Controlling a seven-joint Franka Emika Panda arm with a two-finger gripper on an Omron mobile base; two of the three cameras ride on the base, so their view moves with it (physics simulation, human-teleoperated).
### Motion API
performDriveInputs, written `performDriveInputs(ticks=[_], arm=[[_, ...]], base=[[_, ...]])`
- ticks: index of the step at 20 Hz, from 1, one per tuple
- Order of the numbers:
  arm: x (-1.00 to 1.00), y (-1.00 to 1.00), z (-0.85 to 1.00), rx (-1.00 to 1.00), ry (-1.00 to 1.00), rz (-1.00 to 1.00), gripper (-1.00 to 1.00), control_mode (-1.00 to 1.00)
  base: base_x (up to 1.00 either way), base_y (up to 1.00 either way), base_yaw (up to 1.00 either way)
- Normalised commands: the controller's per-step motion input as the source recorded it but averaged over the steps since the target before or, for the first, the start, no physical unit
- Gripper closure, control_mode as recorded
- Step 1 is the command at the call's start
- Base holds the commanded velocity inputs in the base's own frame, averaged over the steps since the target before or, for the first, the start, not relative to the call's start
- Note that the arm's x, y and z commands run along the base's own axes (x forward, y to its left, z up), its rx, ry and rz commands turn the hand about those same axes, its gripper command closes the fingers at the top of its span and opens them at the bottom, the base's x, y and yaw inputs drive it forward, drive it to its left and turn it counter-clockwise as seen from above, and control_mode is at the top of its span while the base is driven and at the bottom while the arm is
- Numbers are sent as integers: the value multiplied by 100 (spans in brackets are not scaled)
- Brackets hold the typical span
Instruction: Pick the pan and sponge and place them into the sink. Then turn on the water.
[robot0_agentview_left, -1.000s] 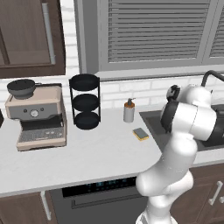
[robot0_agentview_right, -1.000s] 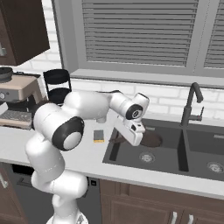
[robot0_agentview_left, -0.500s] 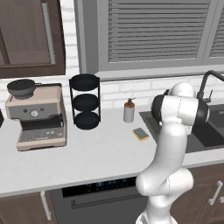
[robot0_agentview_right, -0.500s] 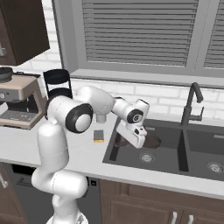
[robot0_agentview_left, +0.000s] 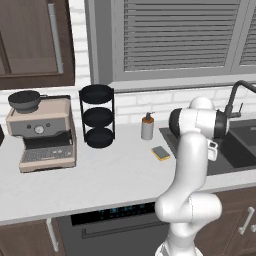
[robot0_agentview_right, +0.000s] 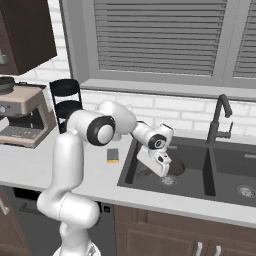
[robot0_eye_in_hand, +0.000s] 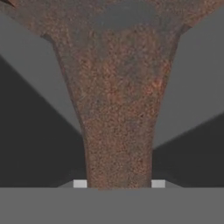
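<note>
My gripper (robot0_agentview_right: 161, 168) hangs low in the left basin of the dark grey sink (robot0_agentview_right: 192, 181), shut on the handle of the pan (robot0_agentview_right: 177, 165). The round dark brown pan lies low in that basin, near its drain. In the hand view the brown pan handle (robot0_eye_in_hand: 118, 109) runs straight up between the fingertips of the gripper (robot0_eye_in_hand: 119, 183). The sponge (robot0_agentview_right: 113, 155), grey-green with a yellow layer, lies flat on the counter just left of the sink, and is seen again as the sponge (robot0_agentview_left: 161, 153). No water shows at the black faucet (robot0_agentview_right: 219, 120).
A tan-capped soap bottle (robot0_agentview_left: 147, 127) stands behind the sponge. A black three-tier rack (robot0_agentview_left: 97, 116) and a coffee machine (robot0_agentview_left: 42, 135) with a dark bowl (robot0_agentview_left: 24, 100) on top stand further left. The right basin (robot0_agentview_right: 240, 172) lies beyond the faucet.
The arm's elbow has swung over toward the sink and the gripper has sunk a little deeper into the left basin with the pan. The sponge has stayed put.
</note>
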Motion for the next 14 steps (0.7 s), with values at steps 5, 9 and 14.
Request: performDriveInputs(ticks=[5,9,14], arm=[[5,0,-47,0,0,1,100,-100],[8,0,-25,0,0,0,100,-100],[10,0,-9,0,1,0,100,-100]], base=[[0,0,0],[0,0,0],[0,0,0]])
